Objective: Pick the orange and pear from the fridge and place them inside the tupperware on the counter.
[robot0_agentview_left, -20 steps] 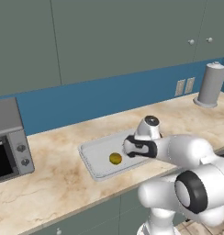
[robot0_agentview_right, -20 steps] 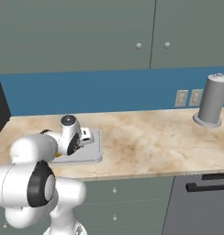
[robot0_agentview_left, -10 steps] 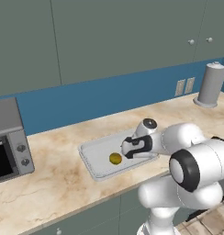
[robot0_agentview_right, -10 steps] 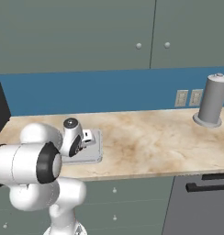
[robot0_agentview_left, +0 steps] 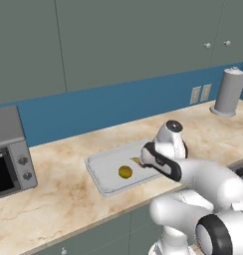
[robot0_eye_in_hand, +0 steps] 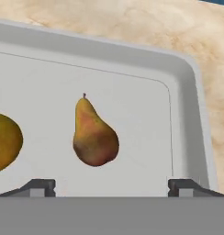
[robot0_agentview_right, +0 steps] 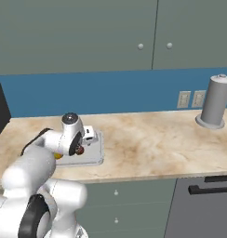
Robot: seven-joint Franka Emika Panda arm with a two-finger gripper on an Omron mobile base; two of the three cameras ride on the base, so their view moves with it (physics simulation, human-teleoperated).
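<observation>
The brownish, tapered pear point(robot0_eye_in_hand: 94, 136) lies free on the shallow pale grey tupperware point(robot0_eye_in_hand: 187, 82), stem pointing away, directly beneath the wide-spread end effector point(robot0_eye_in_hand: 112, 187), beside the round golden orange point(robot0_eye_in_hand: 4, 142).

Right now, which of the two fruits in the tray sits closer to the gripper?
The pear, the brownish fruit with the narrow stem end, lies below the gripper's open tips. The round orange sits off to one side.

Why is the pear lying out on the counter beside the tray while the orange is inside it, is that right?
Not quite. The pear lies inside the tray, next to the orange, not on the counter. The hand view shows both fruits on the tray's floor, within its raised rim.
</observation>
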